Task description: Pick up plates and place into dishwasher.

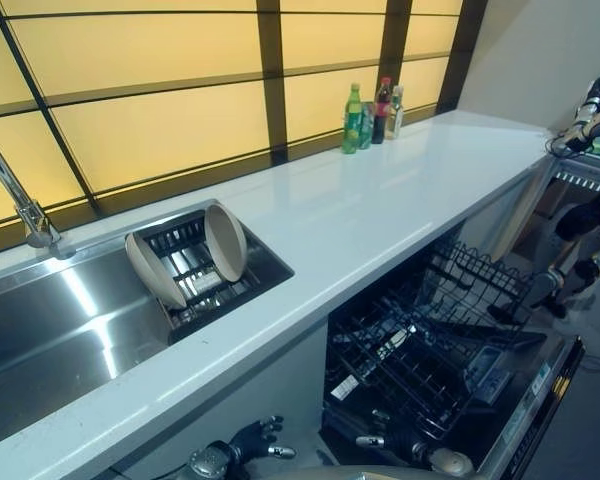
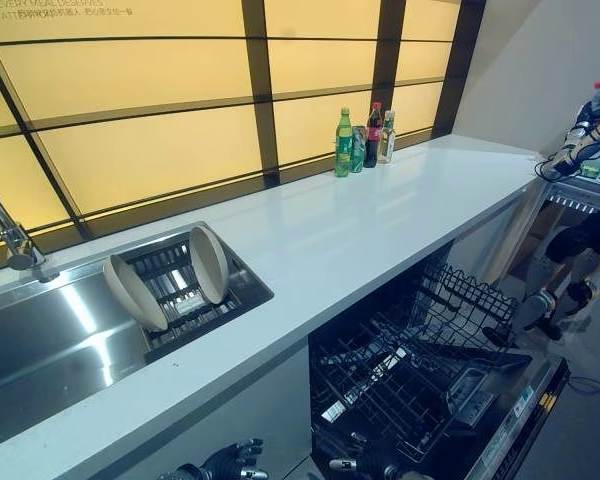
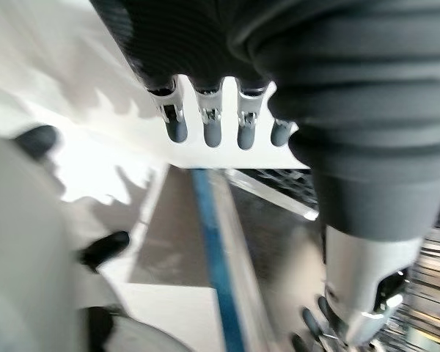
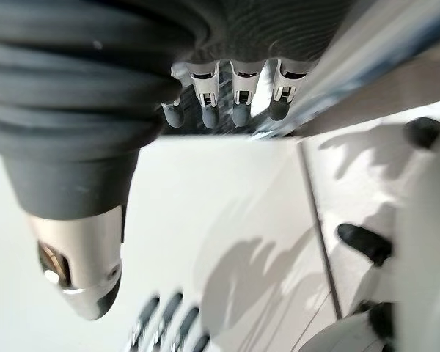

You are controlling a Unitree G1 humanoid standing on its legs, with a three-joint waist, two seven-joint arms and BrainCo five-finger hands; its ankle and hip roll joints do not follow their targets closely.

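White countertop (image 1: 380,210) runs along a wall of glowing yellow panels, with a steel sink (image 1: 50,340) set into it on the robot's left and an open dishwasher (image 1: 450,370) below it on the right. Two pale plates (image 1: 226,241) stand on edge in a dark drying rack (image 1: 195,275) at the sink's right end, leaning apart from each other, one at each side of the rack. Neither has been taken yet; both of the robot's hands hang low, under the counter's edge. The left hand (image 1: 248,443) shows at the bottom of the head views, empty with its fingers relaxed, and its wrist view bears this out. The right hand (image 4: 235,95) shows in its own wrist view, fingers loosely straight and holding nothing.

The step in hand appears to be the reach for a first plate. Done well, the left hand would rise clear of the counter's front edge, come over the rack from above, and close on a plate's upper rim rather than push its face, since the plates look free to tip. The nearer, right-hand plate seems the easier start.

Counted: two plates, one rack, one faucet (image 1: 20,205), four drinks (image 1: 372,112) grouped at the far end of the counter, and one pulled-out dishwasher basket (image 1: 420,340) of wire.
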